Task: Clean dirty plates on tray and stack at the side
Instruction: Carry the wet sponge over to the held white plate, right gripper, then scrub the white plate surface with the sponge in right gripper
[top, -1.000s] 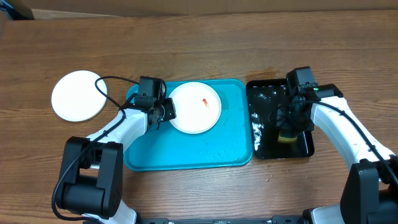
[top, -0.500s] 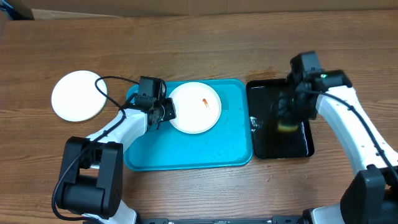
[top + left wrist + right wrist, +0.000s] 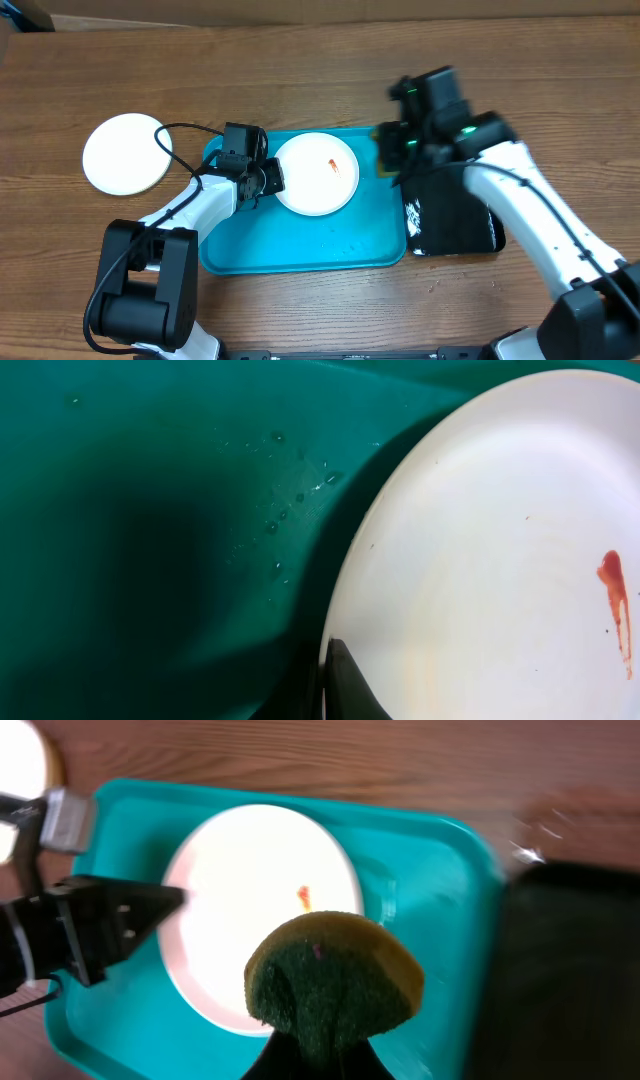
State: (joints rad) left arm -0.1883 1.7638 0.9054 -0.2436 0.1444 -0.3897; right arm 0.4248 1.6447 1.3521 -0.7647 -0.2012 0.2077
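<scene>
On the turquoise tray (image 3: 300,240) lies a white plate (image 3: 316,180) with a small orange-red smear (image 3: 330,165). My left gripper (image 3: 268,181) is shut on that plate's left rim; in the left wrist view its dark fingers (image 3: 350,685) pinch the plate's (image 3: 500,540) edge, with the smear (image 3: 615,600) at far right. My right gripper (image 3: 393,158) hangs above the tray's right end, shut on a yellow-green sponge (image 3: 335,975). In the right wrist view the sponge hovers over the plate's (image 3: 240,900) near edge, just below the smear (image 3: 304,897).
A white plate (image 3: 125,153) rests on the wooden table left of the tray. A wet black tray (image 3: 455,215) stands against the tray's right side. The turquoise tray's floor (image 3: 150,510) carries water droplets. The left arm's cable (image 3: 185,130) arcs near the left plate.
My right arm has lifted the sponge off the black tray and swung left to the turquoise tray's right end. The left gripper and plate have not moved.
</scene>
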